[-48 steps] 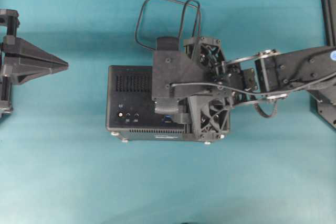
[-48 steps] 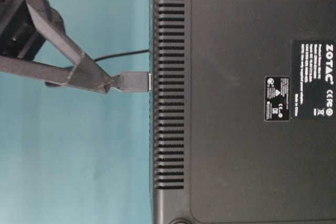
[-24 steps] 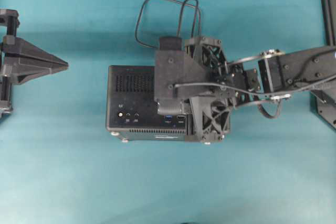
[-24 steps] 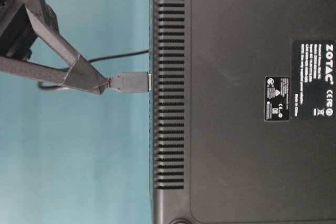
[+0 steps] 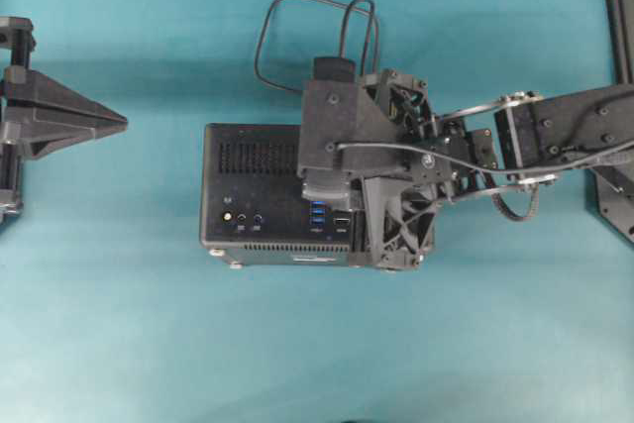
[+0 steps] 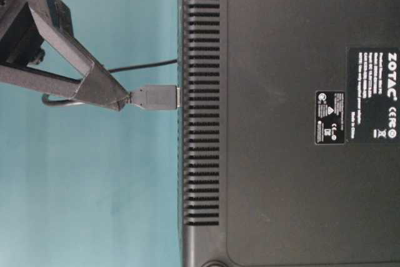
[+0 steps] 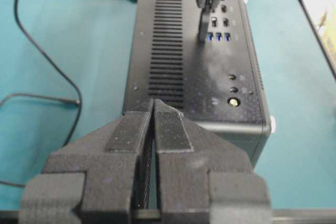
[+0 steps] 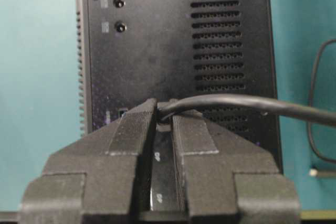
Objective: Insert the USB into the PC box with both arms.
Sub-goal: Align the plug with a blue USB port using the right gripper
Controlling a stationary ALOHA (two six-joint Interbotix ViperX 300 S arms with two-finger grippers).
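My right claw [image 6: 129,99] is clamped tight on the USB [image 6: 155,97] plug, its tip touching the PC box [image 5: 258,195] top. Left claw [image 7: 153,109] sits closed, way off at 9 o'clock.

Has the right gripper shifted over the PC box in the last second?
Yes. In the overhead view the right gripper has shifted slightly to the right, uncovering the blue ports on the PC box.

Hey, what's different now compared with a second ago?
The right gripper closed its open jaws onto the rear of the black USB plug, and its wrist shifted, uncovering the blue ports. The plug's tip stayed against the black PC box; the left gripper stayed shut, away from it.
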